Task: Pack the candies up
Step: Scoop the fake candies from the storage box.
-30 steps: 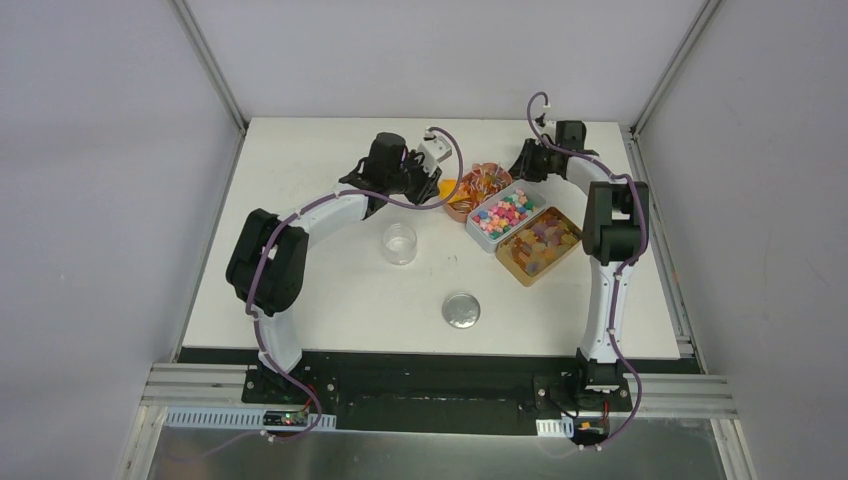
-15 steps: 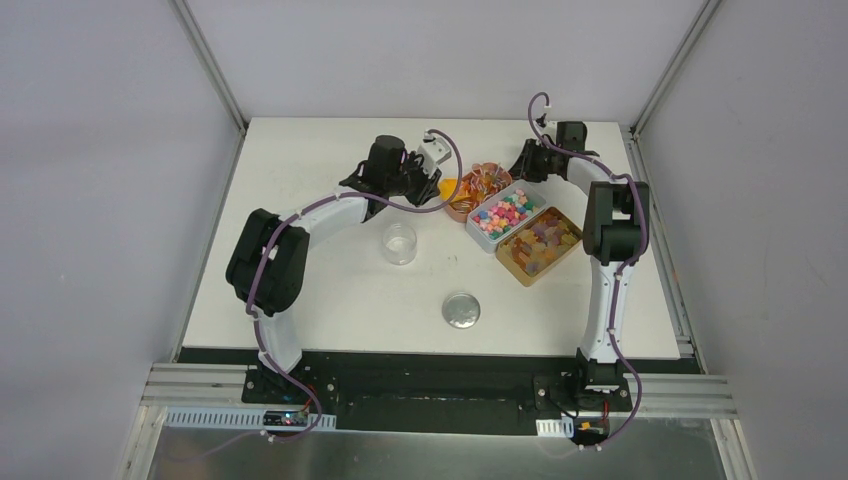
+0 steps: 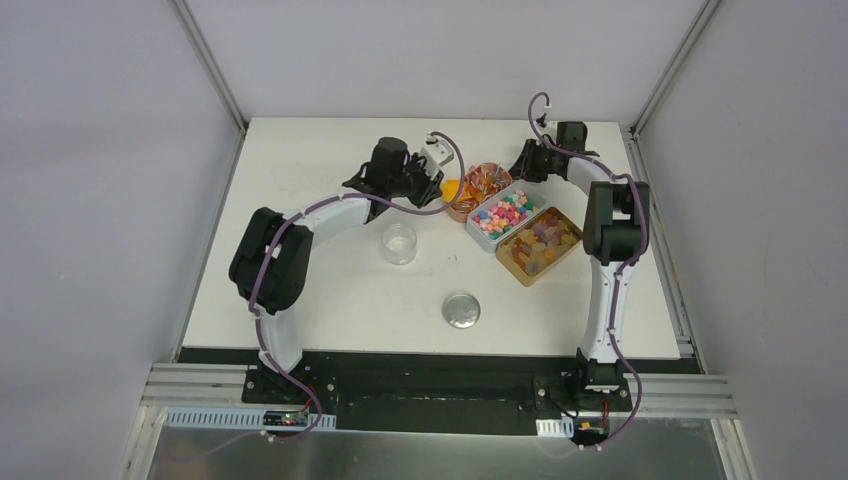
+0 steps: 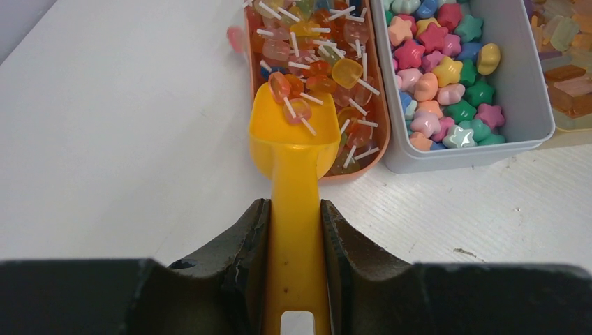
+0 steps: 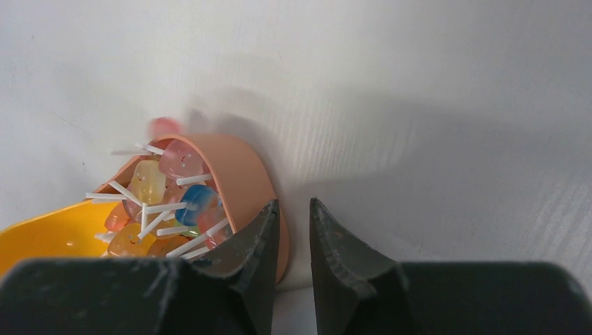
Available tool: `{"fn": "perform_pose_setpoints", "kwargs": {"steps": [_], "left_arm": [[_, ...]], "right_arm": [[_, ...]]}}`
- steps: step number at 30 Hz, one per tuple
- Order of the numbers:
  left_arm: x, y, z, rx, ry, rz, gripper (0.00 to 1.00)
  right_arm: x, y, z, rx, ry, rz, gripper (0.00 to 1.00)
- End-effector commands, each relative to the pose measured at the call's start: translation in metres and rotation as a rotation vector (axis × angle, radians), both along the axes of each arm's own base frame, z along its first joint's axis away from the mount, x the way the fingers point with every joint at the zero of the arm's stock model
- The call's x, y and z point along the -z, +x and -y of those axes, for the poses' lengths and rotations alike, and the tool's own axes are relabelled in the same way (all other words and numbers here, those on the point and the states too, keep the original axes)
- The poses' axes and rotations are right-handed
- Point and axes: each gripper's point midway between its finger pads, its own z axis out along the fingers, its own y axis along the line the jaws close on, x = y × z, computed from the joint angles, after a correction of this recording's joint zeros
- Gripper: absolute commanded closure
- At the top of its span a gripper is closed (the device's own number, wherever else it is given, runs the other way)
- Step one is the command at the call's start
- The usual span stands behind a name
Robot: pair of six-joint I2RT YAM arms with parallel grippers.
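Left wrist view: the left gripper clamps a yellow plastic scoop carrying two stick candies; any tilt could spill them, while the right gripper rests beside the peach plastic tray.

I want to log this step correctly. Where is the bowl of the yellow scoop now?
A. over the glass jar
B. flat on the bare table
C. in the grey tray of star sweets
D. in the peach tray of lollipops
D: the scoop, held by the left gripper, reaches into the peach tray and carries lollipops.
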Motion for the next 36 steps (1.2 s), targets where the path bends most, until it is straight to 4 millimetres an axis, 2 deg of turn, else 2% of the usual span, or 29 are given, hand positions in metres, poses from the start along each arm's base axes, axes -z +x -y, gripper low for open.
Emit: {"fn": "perform_pose_setpoints", "kwargs": {"steps": [1,22,28,36], "left_arm": [[0.014,-0.003,0.009,0.026,0.02,-0.008,1.0],[0.017,-0.01,-0.002,-0.017,-0.004,0.054,1.0],[0.013,-0.012,-0.006,-0.034,-0.025,0.089,1.0],[0.017,-0.016,-0.008,-0.043,-0.039,0.091,1.0]], "right_arm": [[-0.022,0.004,-0.006,-0.022,0.033,0.051,0.75],[-0.02,0.004,-0.003,-0.017,0.034,0.047,0.75],[-0.021,0.006,-0.003,-0.014,0.039,0.05,0.75],[-0.025,0.006,-0.003,-0.015,0.05,0.057,0.75]]}}
